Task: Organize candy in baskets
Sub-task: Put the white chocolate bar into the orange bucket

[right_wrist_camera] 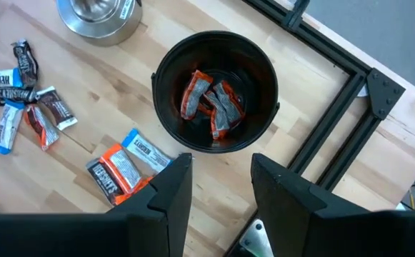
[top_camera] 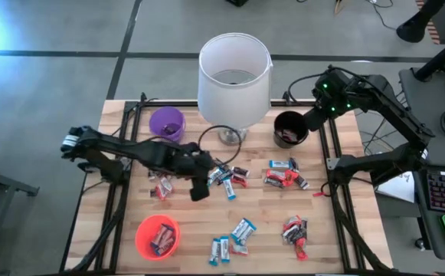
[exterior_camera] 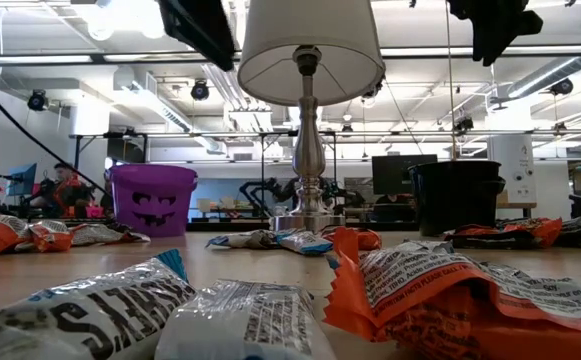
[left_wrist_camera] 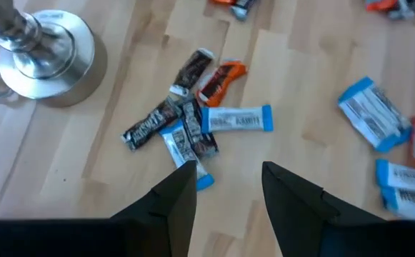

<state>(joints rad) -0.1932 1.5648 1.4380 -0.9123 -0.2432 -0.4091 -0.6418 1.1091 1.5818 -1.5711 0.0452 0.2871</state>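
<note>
Small wrapped candy bars lie in loose clusters on the wooden table [top_camera: 345,253]: one near the lamp base [top_camera: 226,176], one further right [top_camera: 283,175], and more near the front [top_camera: 233,238]. The purple basket [top_camera: 166,123] and black basket [top_camera: 289,128] stand at the far side, the orange basket [top_camera: 158,236] at the near left. My left gripper [left_wrist_camera: 228,182] hangs open above the cluster by the lamp [left_wrist_camera: 193,121], holding nothing. My right gripper [right_wrist_camera: 221,178] stands open over the near rim of the black basket [right_wrist_camera: 214,93], which holds orange-wrapped bars.
A lamp with a big white shade [top_camera: 234,73] stands on a metal base [left_wrist_camera: 46,50] between the purple and black baskets, close to my left gripper's cluster. Black frame rails [top_camera: 333,165] run along the table's left and right sides. Red-wrapped bars [top_camera: 295,230] lie at the near right.
</note>
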